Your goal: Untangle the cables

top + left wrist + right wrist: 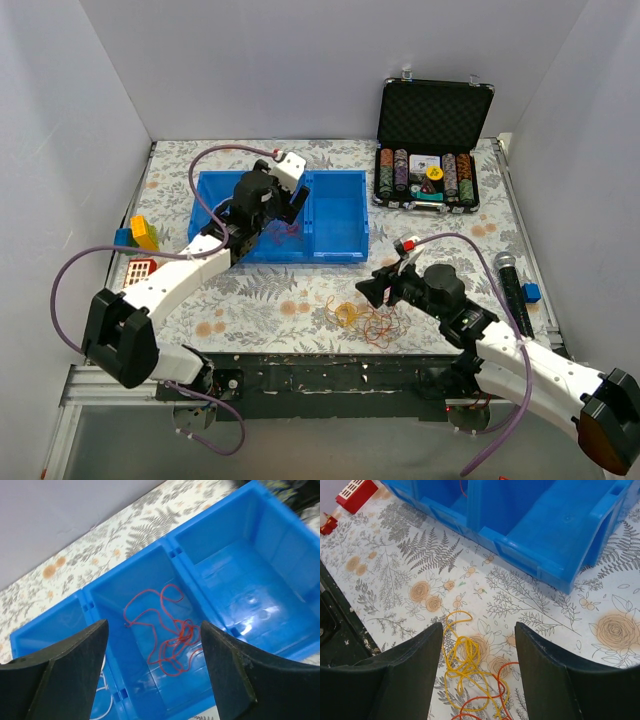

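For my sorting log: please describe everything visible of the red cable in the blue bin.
The red cable is a thin, string-like cord in loose loops, denser toward one end. It lies alone on the floor of the middle compartment of the bin, under the open left gripper, which does not touch it.

Left gripper [154,626] and right gripper [478,626] — both with jaws spread wide.

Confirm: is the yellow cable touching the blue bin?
Apart. Right wrist view shows bare floral table between the yellow cable and the blue bin wall.
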Controlling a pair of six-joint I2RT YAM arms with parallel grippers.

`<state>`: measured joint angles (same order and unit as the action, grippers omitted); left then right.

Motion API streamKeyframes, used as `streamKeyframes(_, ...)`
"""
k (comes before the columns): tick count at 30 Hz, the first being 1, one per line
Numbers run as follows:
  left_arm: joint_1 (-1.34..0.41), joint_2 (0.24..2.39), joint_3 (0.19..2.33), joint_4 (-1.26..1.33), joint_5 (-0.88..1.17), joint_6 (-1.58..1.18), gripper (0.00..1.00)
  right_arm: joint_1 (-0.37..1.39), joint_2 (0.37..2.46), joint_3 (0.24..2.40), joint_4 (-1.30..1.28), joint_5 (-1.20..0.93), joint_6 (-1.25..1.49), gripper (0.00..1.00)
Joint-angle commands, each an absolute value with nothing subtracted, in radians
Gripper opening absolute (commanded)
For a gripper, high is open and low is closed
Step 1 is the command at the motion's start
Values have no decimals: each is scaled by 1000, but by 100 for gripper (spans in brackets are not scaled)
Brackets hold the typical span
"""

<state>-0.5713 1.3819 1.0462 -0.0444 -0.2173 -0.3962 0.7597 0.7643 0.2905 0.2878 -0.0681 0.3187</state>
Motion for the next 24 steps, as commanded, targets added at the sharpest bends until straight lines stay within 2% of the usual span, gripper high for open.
streamKeyframes(1, -571, 1234, 1031, -34, 59, -350, 74, 764, 733, 265, 276, -9, 344, 67)
streamKeyframes(5, -607, 1131, 948, -155, 438, -235, 76, 762, 716, 258, 232, 43, 359, 67)
streamKeyframes(9, -733, 1178, 920, -342, 593, -115, 79, 764, 677, 241, 195, 95, 382, 67)
streamKeyframes(15, -770, 1337, 882, -385, 669, -37, 80, 762, 609, 236, 138, 135, 406, 66)
streamKeyframes(18, -776, 1408, 888, -387, 721, -5, 87, 762, 578, 227, 123, 121, 411, 66)
streamKeyframes(24, -793, 1549, 975, -371, 802, 90, 89, 762, 557, 207, 83, 127, 443, 61)
